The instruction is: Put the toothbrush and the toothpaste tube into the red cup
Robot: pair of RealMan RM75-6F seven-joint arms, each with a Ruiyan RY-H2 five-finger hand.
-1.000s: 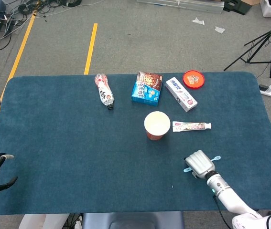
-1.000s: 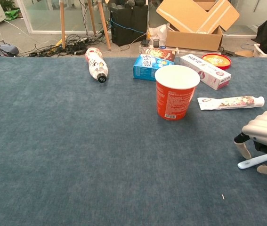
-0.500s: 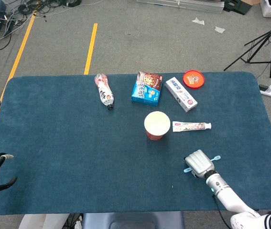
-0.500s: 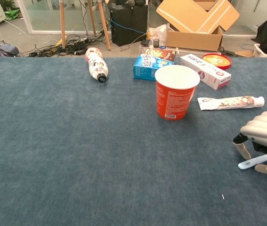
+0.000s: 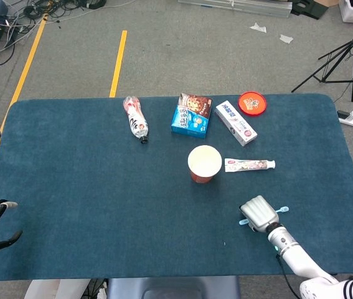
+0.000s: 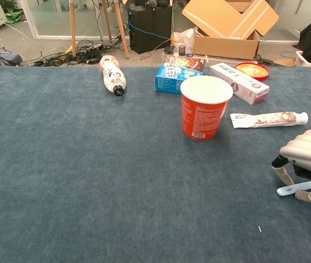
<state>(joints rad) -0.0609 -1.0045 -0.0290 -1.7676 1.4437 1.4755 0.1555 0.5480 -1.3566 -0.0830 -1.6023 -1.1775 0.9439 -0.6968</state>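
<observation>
Fingers (image 6: 282,173) of right hand (image 5: 260,213) curled over toothbrush (image 6: 297,188) — pale blue, flat on table — firm grasp unclear.

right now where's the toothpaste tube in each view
Head view: the toothpaste tube lies flat just right of centre, directly right of the red cup.
Chest view: the tube lies at mid-right, again right of the cup, its cap pointing right.
Shared landmark: the red cup, standing upright beside the tube's flat end.
</observation>
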